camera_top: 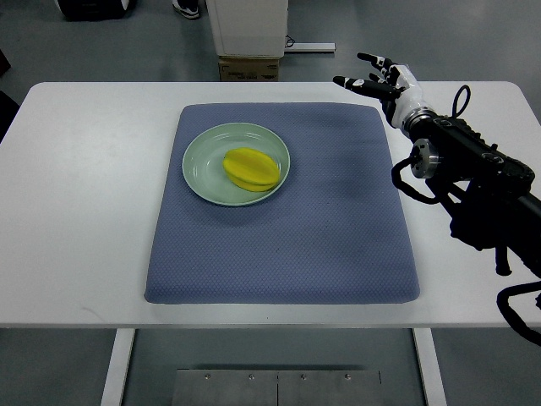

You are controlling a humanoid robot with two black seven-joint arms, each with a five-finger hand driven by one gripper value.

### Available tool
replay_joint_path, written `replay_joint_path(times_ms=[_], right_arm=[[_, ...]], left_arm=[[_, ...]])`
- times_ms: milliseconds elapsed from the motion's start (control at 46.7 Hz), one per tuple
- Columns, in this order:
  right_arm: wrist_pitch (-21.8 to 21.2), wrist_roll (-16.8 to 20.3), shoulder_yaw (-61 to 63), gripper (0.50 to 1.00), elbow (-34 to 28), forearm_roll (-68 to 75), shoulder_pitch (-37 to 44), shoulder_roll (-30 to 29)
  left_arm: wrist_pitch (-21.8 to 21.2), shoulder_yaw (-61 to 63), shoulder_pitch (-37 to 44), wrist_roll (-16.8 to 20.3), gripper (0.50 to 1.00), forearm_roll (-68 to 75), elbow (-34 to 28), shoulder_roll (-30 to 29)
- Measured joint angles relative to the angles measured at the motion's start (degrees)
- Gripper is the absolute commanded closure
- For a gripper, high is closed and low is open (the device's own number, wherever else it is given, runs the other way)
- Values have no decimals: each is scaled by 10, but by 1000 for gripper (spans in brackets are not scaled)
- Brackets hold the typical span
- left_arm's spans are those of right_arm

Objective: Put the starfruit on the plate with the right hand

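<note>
A white table (76, 203) with rounded corners carries a blue-grey mat (321, 228), a soft-looking square with a fine dimpled weave and slightly puffed, rounded edges. On the mat, towards its ten o'clock corner, sits a round plate (203, 173), pale green, smooth and glossy with a shallow raised rim. The starfruit (251, 168) lies on the plate, a little to the three o'clock side of the plate's centre. It is bright yellow and waxy, an elongated oval with lengthwise ridges showing as darker creases along its lower side. Its long axis runs from about ten o'clock to four o'clock, with the blunt tips pointing those ways; the four o'clock tip comes close to the plate's rim.

The right hand (380, 82) hangs over the table's far edge, at about one o'clock from the mat's middle, just beyond the mat's corner and well apart from the plate. Its fingers (370, 59) are black-tipped with white joints, spread and loosely extended towards nine o'clock, holding nothing. Behind it a white wrist joins a black, cable-wrapped arm (473, 169) of hard metal segments, running off at four o'clock.

Past the table at twelve o'clock stand a cardboard box (249, 68) and a white cabinet base (247, 25) on the grey floor.
</note>
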State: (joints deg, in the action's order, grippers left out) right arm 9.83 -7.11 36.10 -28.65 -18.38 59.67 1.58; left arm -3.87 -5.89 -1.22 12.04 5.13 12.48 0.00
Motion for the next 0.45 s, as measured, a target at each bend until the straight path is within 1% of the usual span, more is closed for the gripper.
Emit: replay_joint_path(times_ms=[450], right_arm=[[4, 0, 63, 500, -3, 2, -36, 3]], left_arm=[[0, 0, 0, 0, 500, 0, 0, 0]])
